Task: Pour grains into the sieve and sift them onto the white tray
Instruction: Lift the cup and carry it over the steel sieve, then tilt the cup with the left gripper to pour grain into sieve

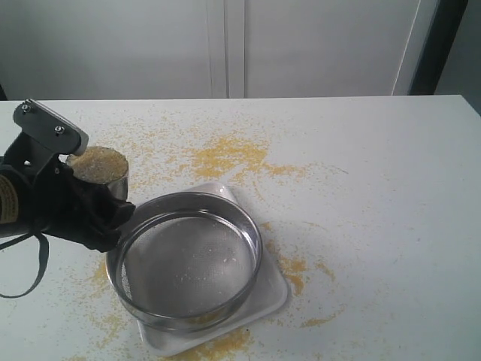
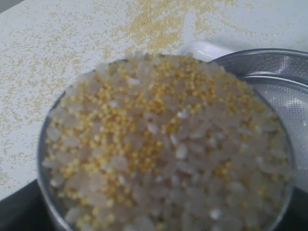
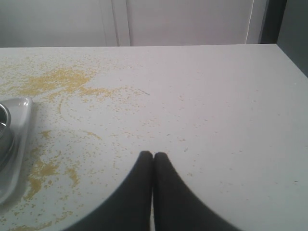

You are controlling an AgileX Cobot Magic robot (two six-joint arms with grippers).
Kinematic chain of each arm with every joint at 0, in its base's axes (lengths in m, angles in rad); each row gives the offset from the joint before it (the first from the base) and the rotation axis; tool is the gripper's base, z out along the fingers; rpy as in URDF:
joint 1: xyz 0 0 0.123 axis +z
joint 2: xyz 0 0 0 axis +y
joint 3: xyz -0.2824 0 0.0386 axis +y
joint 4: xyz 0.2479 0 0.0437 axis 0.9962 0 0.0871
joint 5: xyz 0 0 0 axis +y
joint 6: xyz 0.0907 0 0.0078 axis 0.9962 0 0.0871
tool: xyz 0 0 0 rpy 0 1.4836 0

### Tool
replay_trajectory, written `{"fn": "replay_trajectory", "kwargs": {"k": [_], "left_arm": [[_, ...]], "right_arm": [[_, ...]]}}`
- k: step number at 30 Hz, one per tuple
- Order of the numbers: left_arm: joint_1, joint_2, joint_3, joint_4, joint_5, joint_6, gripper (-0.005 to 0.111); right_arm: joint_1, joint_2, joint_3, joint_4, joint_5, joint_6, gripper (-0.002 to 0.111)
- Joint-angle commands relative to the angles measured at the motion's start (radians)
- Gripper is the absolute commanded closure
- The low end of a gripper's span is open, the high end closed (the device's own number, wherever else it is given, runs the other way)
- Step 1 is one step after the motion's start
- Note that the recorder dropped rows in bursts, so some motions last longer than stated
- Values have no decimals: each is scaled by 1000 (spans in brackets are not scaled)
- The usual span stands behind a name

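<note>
A small steel cup (image 1: 113,180) brims with the grains (image 1: 98,163), yellow meal mixed with pale granules. My left gripper (image 1: 105,198) is shut on its side, holding it upright just left of the sieve (image 1: 256,259). The wide steel-rimmed sieve rests on the white tray (image 1: 272,292), with only a few specks on its mesh. In the left wrist view the grains (image 2: 168,144) fill the picture, hiding the fingers, and the sieve's rim (image 2: 284,72) lies just beyond the cup. My right gripper (image 3: 153,155) is shut with nothing in it, over bare table to the right of the tray (image 3: 20,139).
Yellow meal (image 1: 229,154) is scattered on the white table behind the tray, with smaller patches (image 1: 293,267) at the tray's right and front edges. A white wall stands behind the table's far edge. A loose black strap (image 1: 30,278) hangs from the left arm.
</note>
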Motion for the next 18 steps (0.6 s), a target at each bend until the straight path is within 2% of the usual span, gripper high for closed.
{"fn": "replay_trajectory", "kwargs": {"k": [1,9,18], "left_arm": [[-6,5,-2,39,14,-5,107],[-8,57,-18,44,-14,-7,107],[-112,112,-90,89,84,1,107]], "right_arm": [[2,-6,6,-6,-9,5,108],[2,-6,6,-6,-9,5,108],[2,-6,6,-8,-9,5,108]]}}
